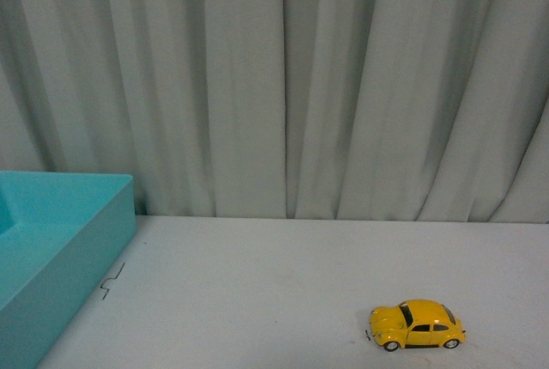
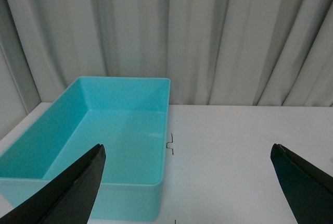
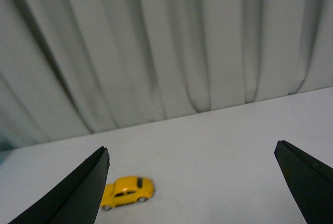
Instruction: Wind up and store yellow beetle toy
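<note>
Resting on its wheels, the yellow beetle toy (image 1: 418, 324) stands upright on the white table (image 1: 283, 257), on the robot's right side and close to the lower border of the front view. It sits side-on, nose toward the robot's left. White tabletop surrounds it on every visible side, and nothing touches it.

A teal open-topped bin (image 1: 86, 240) occupies the left side of the table, well apart from the toy. A wide strip of tabletop separates the bin's right wall from the toy. A small dark zigzag mark (image 1: 113, 281) lies on the table just beside that wall. The far table edge meets a pale pleated curtain (image 1: 283, 86) that closes off the whole background.

Neither arm appears in the front view.

The left gripper (image 2: 187, 150) is released, fingers spread wide and holding nothing. The bin lies ahead of it, near wall close to one dark finger (image 2: 67, 193).

The right gripper (image 3: 191, 147) is likewise spread wide and holds nothing. The toy shows on the table ahead of it, near one finger (image 3: 78, 193) in the picture, not gripped.
</note>
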You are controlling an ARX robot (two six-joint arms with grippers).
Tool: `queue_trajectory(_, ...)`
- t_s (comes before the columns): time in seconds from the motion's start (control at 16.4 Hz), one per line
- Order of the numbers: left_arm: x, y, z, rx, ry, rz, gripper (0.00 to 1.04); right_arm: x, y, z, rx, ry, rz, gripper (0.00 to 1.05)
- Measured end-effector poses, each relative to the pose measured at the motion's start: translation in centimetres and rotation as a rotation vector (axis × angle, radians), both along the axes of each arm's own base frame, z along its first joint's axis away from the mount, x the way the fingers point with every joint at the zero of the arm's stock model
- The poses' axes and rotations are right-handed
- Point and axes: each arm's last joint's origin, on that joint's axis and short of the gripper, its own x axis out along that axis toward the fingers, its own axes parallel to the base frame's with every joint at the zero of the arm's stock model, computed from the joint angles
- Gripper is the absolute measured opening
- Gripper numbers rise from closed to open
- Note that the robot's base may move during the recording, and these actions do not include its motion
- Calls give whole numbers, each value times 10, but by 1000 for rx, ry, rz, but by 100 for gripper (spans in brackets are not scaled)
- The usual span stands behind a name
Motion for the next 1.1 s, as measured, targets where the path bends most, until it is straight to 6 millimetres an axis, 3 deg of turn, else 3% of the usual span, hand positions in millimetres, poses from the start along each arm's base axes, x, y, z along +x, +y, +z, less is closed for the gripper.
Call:
queue_trajectory(0.18, 0, 0, 0, 0, 0, 0, 98, 53, -66, 35, -50, -98, -145, 98)
queue_trajectory(0.31, 0, 0, 0, 0, 0, 1, 98, 98, -86, 28, -25, -44, -137, 98)
queue_trajectory(0.49, 0, 0, 0, 0, 0, 0, 98, 178, -80, 14, -38, 59, 34, 98)
queue_trajectory(0.55, 0, 0, 0, 0, 0, 0, 98, 201, -71, 17, -88, 45, 148, 98)
queue_trajectory(0.61, 0, 0, 0, 0, 0, 0, 98, 235, -50, 12, -165, 98, 379, 98)
queue_trajectory(0.73, 0, 0, 0, 0, 0, 0, 98, 267, -31, -21, -305, 230, 653, 98)
queue_trajectory(0.85, 0, 0, 0, 0, 0, 0, 98, 280, -36, -37, -394, 301, 824, 98)
queue_trajectory(1.1, 0, 0, 0, 0, 0, 0, 98, 292, -41, -45, -646, 358, 1029, 98)
